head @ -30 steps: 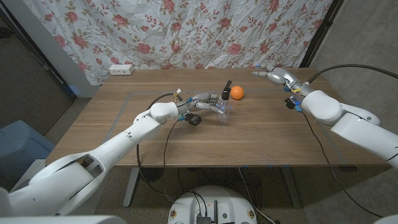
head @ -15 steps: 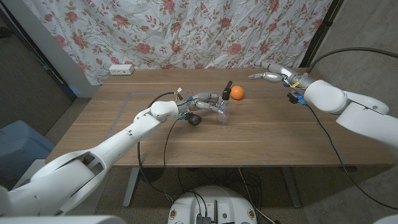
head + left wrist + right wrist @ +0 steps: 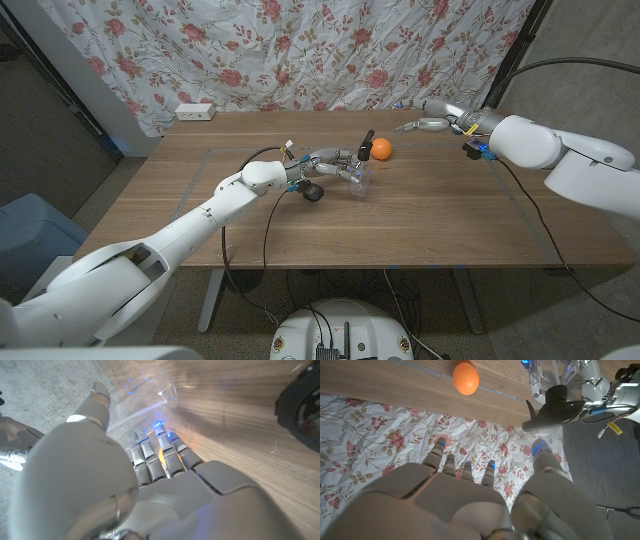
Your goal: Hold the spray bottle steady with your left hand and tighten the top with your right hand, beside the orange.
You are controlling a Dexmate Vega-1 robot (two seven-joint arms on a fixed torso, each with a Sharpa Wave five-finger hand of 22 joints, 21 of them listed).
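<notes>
A wooden counter (image 3: 420, 215) stands in front of a floral curtain (image 3: 300, 50), with your two arms reaching in from the near corners.

Your left hand (image 3: 335, 163) is stretched toward the middle of the counter, its fingers wrapped around the clear body of the spray bottle (image 3: 357, 172). The bottle stands slightly tilted, and its black top (image 3: 366, 139) points up and away from you. In the left wrist view the fingers (image 3: 150, 457) press against the clear plastic (image 3: 155, 390), so this hand is clamped on the bottle.

The orange (image 3: 381, 149) sits on the counter just beside the bottle, on its right and a little farther back, very close to the black top; whether they touch is hard to make out.

Your right hand (image 3: 428, 122) hovers above the far right part of the counter, well apart from the bottle, fingers pointing toward the orange. In the right wrist view its fingers (image 3: 465, 467) are spread and hold nothing, with the orange (image 3: 465, 378) and the black top (image 3: 555, 407) ahead of them.

A white power strip (image 3: 195, 112) lies at the far left edge of the counter.
</notes>
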